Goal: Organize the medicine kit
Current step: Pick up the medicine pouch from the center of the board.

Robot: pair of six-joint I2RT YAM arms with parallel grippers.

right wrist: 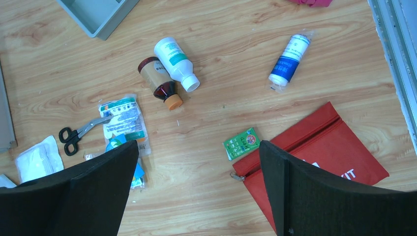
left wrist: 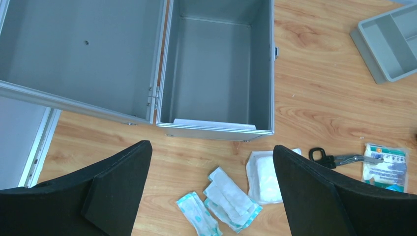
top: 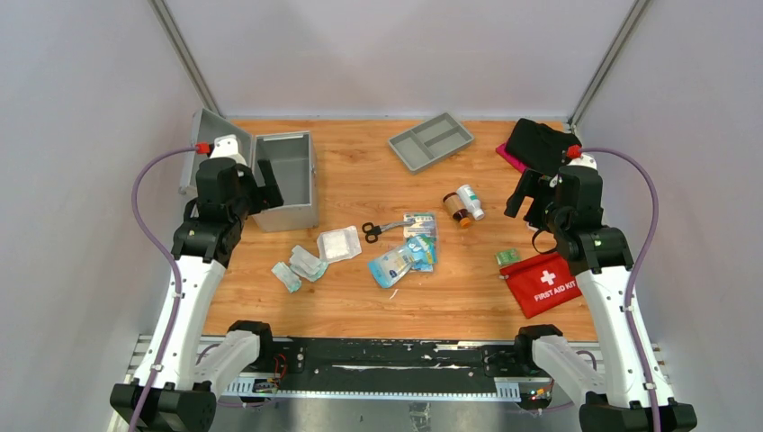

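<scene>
1. The kit (top: 286, 180) stands open at the table's far-left corner, lid leaning back. The box looks bare except for a pale strip along its near wall, which cannot be identified.
2. The left gripper (left wrist: 211, 152) hangs over the kit's near wall, jaws wide and holding nothing. The right gripper (right wrist: 197, 147) hangs toward the right edge, likewise wide and empty.
3. Loose stock:
   - The gauze (left wrist: 265, 174) and dressings (left wrist: 228, 196) lie just beside the kit's near wall.
   - The scissors (left wrist: 327, 158) lie mid-table.
   - Two bottles (right wrist: 167, 73) lie touching, right of centre.
   - A sachet (right wrist: 242, 143) lies just beside the red pouch (right wrist: 319, 157).
   - The tray (top: 431, 141) sits near the far edge.
4. Judgement: packing has not begun, and the step in hand is the first pick.
5. Recommended method:
   - The left arm should take the gauze, as the nearest item.
   - Come straight down, straddle the short side and close on the padded middle. The wrapper's edge may slip.
   - Lift clear of the kit's wall before crossing over it.
   - Release low and flat against a corner, leaving room for the bottles.
6. Risk: the dressings overlap one another, so a careless grip may drag several.
</scene>
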